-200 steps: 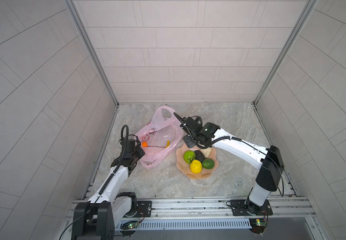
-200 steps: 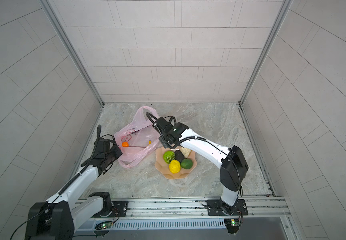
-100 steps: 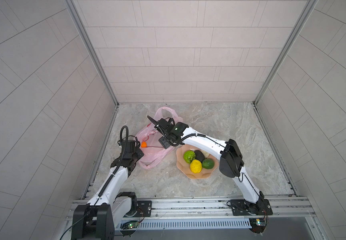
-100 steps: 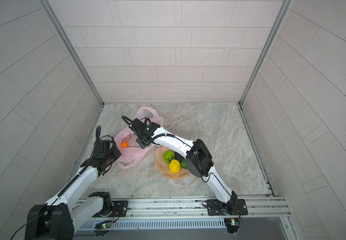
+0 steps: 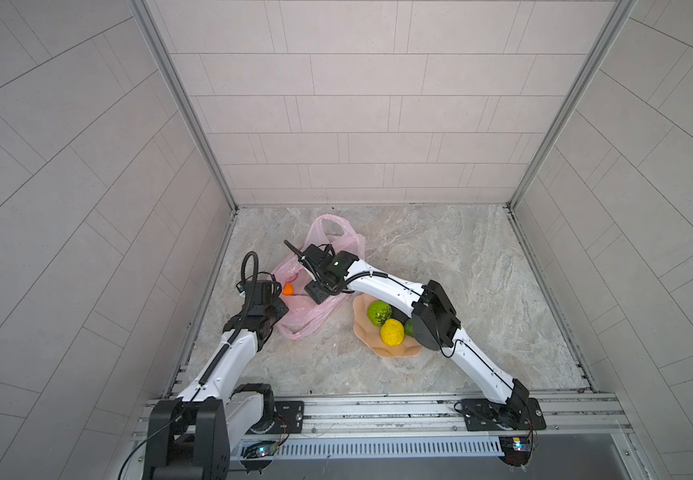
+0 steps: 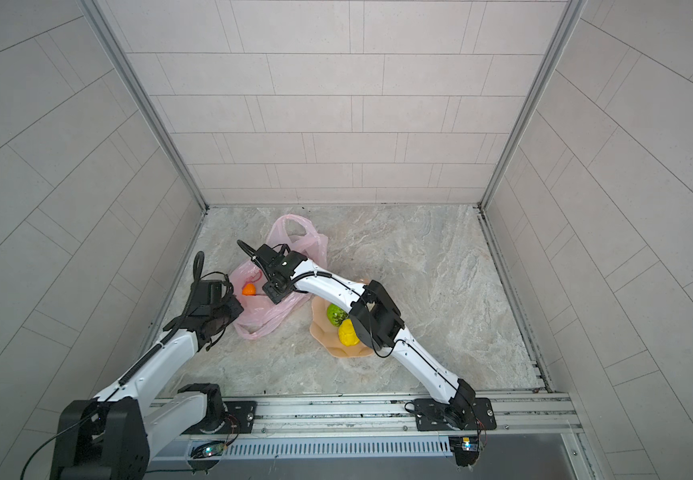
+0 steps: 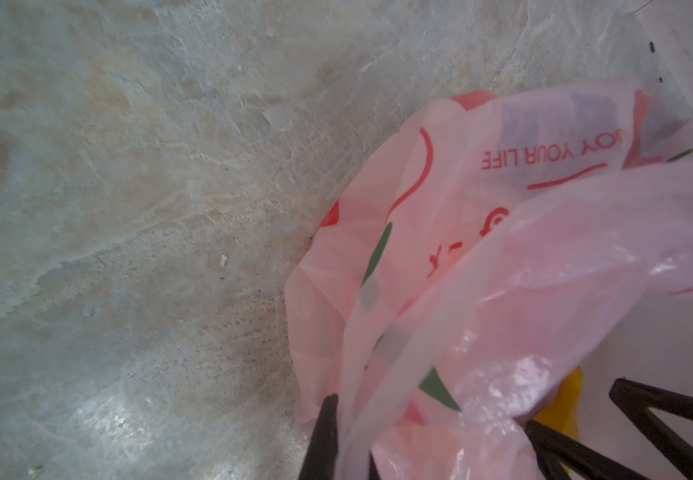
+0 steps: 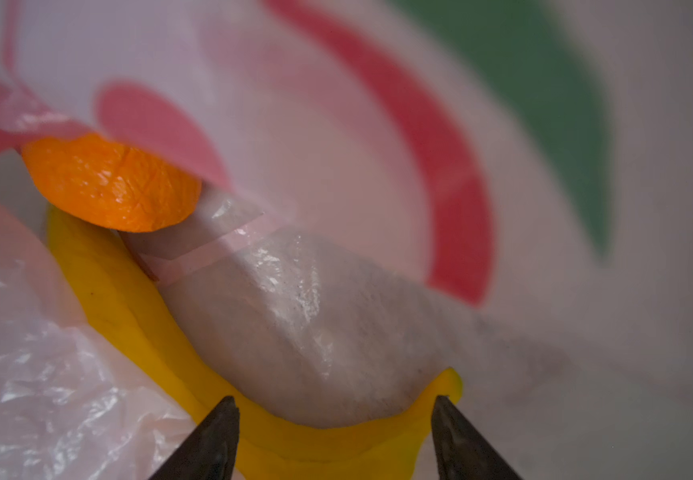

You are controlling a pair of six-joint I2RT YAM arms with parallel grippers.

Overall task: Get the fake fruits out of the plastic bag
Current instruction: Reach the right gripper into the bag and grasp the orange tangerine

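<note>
My left gripper (image 7: pixel 427 415) pinches the plastic bag (image 5: pixel 315 313) near the tabletop's left edge. My right gripper (image 8: pixel 334 405) is inside it, spread wide, tips straddling the banana (image 8: pixel 128 299) beside an orange fruit (image 8: pixel 112 183).

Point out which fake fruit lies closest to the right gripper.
The yellow banana in the plastic bag, right before the open right gripper. The orange fruit lies beyond it; the rest sit on the dish.

The plastic bag (image 5: pixel 315 316) and dish (image 5: pixel 362 332) crowd left; right floor (image 5: pixel 481 291) open.
</note>
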